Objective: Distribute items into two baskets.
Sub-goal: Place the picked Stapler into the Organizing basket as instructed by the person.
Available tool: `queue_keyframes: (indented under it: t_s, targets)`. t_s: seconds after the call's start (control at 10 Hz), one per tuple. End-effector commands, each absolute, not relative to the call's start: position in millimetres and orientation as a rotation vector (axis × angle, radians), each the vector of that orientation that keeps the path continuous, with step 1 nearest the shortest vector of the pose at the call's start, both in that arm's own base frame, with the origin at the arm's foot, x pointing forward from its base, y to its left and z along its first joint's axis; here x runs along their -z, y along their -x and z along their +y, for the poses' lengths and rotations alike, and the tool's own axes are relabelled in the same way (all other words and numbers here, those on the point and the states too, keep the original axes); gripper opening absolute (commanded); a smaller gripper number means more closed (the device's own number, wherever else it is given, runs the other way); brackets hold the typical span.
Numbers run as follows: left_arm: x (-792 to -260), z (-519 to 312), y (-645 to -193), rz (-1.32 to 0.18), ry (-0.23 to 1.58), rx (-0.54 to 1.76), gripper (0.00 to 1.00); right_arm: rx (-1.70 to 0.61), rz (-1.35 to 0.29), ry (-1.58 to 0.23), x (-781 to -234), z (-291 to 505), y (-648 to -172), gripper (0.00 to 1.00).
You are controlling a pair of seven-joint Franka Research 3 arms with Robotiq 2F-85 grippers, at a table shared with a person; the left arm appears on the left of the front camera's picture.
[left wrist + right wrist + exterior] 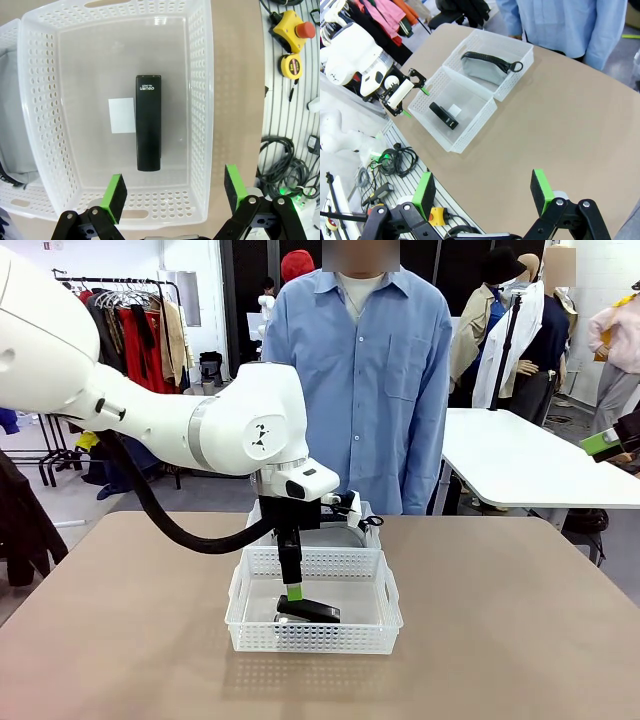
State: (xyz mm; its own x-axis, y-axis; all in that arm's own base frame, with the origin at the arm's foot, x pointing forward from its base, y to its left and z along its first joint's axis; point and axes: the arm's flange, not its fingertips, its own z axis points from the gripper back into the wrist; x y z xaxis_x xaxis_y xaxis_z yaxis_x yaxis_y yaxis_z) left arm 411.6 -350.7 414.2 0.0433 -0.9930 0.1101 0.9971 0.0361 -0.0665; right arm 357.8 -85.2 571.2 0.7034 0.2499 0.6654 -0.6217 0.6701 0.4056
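One stapler (pixel 148 122) flat in basket (pixel 200 100), lengthwise; left pincer (pixel 175 192) wide open, empty

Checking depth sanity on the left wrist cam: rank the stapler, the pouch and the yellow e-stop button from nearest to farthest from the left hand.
Going by the left wrist view, left hand open above the near basket:
1. Stapler: straight ahead, lying flat in that basket beside its white label.
2. Pouch: off to the picture's left, in the neighbouring basket.
3. E-stop button: top right corner, off the table.
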Motion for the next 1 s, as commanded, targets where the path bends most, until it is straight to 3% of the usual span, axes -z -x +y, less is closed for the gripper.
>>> queue_keyframes:
  t_s: [0.0, 0.7, 0.9]
  targets:
    - [-416, -350, -412, -0.046, 0.136, 1.527, 1.0, -0.531, -0.613, -0.667, -572, -85, -357, 1.0]
    - [-414, -351, -412, -0.037, 0.138, 1.529, 1.0, -0.531, -0.613, -0.667, -572, -85, -357, 1.0]
    - [-448, -318, -425, -0.114, 0.101, 1.403, 1.0, -0.531, -0.613, -0.667, -572, -85, -357, 1.0]
